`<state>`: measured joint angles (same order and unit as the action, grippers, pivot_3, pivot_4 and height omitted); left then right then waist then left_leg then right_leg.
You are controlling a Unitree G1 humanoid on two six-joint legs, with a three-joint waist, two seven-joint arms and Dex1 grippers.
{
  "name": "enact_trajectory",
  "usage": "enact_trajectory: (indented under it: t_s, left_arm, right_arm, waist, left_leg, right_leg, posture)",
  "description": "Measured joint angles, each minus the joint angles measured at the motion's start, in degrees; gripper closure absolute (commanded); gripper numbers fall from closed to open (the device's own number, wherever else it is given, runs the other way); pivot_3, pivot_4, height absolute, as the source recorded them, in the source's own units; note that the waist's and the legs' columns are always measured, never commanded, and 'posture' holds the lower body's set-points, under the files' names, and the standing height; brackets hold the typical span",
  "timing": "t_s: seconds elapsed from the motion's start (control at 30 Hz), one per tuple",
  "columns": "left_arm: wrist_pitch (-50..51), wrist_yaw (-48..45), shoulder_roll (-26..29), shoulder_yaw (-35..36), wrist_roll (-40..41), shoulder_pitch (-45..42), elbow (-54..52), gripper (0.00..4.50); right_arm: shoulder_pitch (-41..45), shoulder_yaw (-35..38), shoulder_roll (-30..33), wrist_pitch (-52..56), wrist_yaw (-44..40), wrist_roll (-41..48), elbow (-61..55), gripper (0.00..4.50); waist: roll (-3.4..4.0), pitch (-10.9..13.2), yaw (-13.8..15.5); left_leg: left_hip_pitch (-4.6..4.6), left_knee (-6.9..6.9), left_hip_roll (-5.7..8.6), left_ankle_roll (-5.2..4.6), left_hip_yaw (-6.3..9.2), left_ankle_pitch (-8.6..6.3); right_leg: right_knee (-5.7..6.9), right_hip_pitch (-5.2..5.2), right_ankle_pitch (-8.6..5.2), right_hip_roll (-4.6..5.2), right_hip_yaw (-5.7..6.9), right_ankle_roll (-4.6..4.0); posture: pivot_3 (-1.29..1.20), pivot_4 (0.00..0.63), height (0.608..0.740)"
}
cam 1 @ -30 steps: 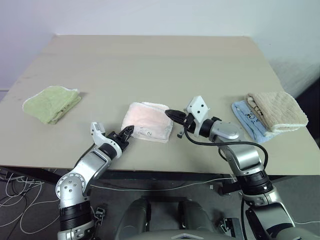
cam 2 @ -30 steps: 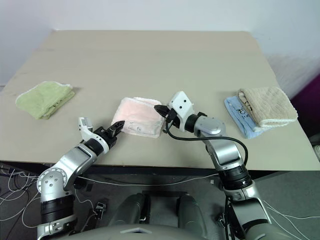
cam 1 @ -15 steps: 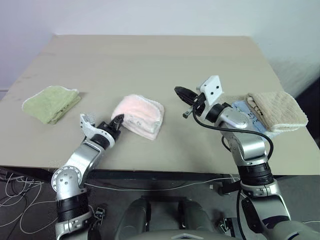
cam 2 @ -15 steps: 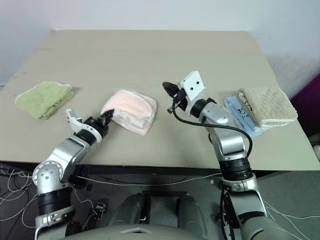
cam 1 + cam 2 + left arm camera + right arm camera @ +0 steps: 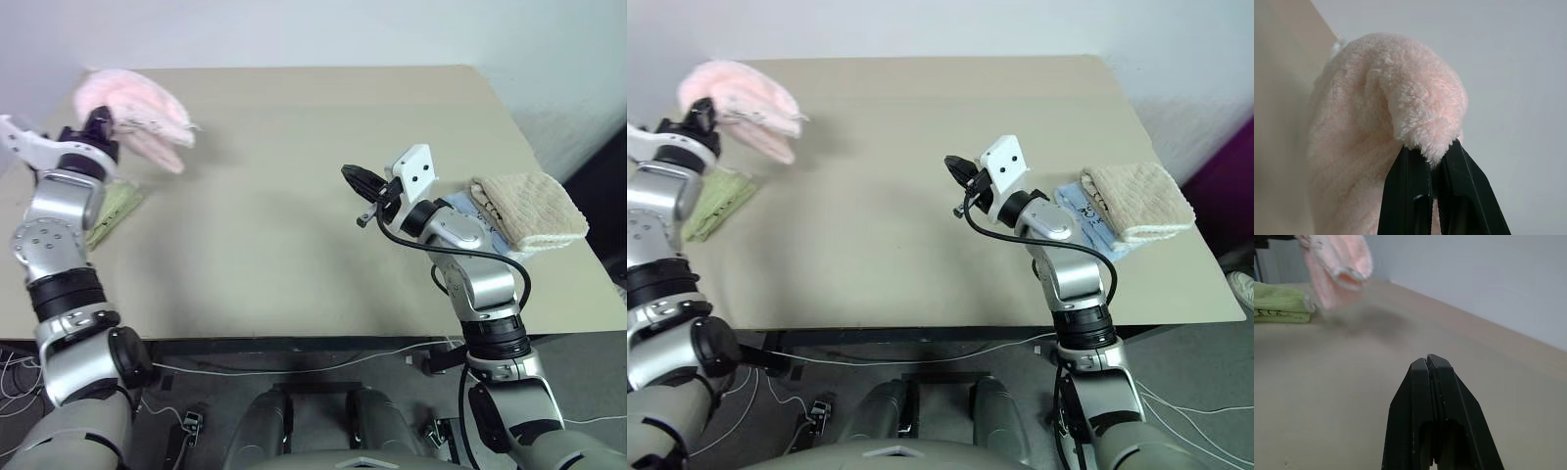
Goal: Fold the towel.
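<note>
The folded pale pink towel (image 5: 137, 110) hangs in the air above the table's far left, and my left gripper (image 5: 98, 123) is shut on a fold of it. The left wrist view shows that fold of towel (image 5: 1415, 107) pinched between the black fingers (image 5: 1405, 196). My right gripper (image 5: 355, 179) is shut with nothing in it and hovers above the middle of the table (image 5: 294, 196), pointing left. From the right wrist camera the towel (image 5: 1337, 269) hangs well ahead of the closed fingertips (image 5: 1429, 363).
A light green folded towel (image 5: 110, 211) lies at the table's left edge, beneath my left arm. A beige waffle towel (image 5: 529, 211) rests on a blue cloth (image 5: 468, 210) at the right edge. A pale wall stands behind the table.
My left gripper has lifted the pink towel off the table's middle and swung it up and far to the left. The right gripper rose and moved a little sideways at first, then stayed still.
</note>
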<state>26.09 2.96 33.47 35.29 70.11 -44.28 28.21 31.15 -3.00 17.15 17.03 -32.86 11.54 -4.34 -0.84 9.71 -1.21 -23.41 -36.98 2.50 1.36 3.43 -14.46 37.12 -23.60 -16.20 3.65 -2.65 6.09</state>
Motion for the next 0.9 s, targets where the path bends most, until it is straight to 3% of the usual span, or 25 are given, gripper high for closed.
enact_trajectory:
  t_s: [0.17,0.33,0.47,0.77,0.9]
  left_arm:
    - [-3.17,-2.89,2.5,7.2,-2.95,7.23,3.13,4.47]
    - [-2.22,-0.26,-3.58,11.64,-2.98,18.93,-2.58,4.47]
    - [-1.62,1.69,-8.71,14.68,0.29,23.34,-10.6,3.33]
    - [-1.07,3.09,-11.21,17.07,3.86,28.18,-18.79,0.2]
    - [2.88,1.0,-11.15,12.44,2.8,33.73,-25.23,0.03]
  right_arm:
    - [-1.92,0.05,0.11,0.01,0.49,-0.03,-0.65,4.5]
    - [-2.48,0.0,0.17,0.01,0.76,-0.04,-1.42,4.5]
    - [-2.55,-0.17,0.22,0.0,0.38,-0.04,-1.62,4.5]
    - [-2.38,-1.49,0.11,-0.14,-1.16,-0.11,-0.09,4.5]
    - [-2.06,-1.98,-0.18,-0.22,-1.31,-0.11,0.09,4.5]
  waist:
    - [-0.02,0.01,0.18]
    - [-0.18,0.02,0.75]
    - [-0.37,-0.03,0.6]
    - [-0.37,-0.03,0.38]
    - [-0.36,-0.03,0.59]
  left_leg:
    - [-0.02,0.0,0.02,-0.08,-0.01,-0.05]
    - [-0.06,-0.05,0.04,-0.21,0.08,-0.14]
    - [-0.07,-0.03,0.04,-0.2,0.11,-0.14]
    - [-0.06,-0.01,0.01,-0.2,0.06,-0.14]
    - [-0.06,-0.01,0.02,-0.2,0.06,-0.14]
  right_leg:
    - [-0.01,-0.01,0.0,0.1,-0.04,0.0]
    - [-0.01,0.03,0.01,0.27,0.01,0.0]
    - [-0.02,0.04,0.01,0.31,0.02,0.0]
    - [-0.01,-0.01,0.01,0.23,0.01,-0.01]
    - [-0.01,0.02,0.01,0.25,0.01,-0.01]
  posture:
    - [0.0,0.15,0.74]
    - [0.0,0.15,0.74]
    - [0.0,0.15,0.74]
    - [0.0,0.15,0.74]
    - [0.0,0.15,0.74]
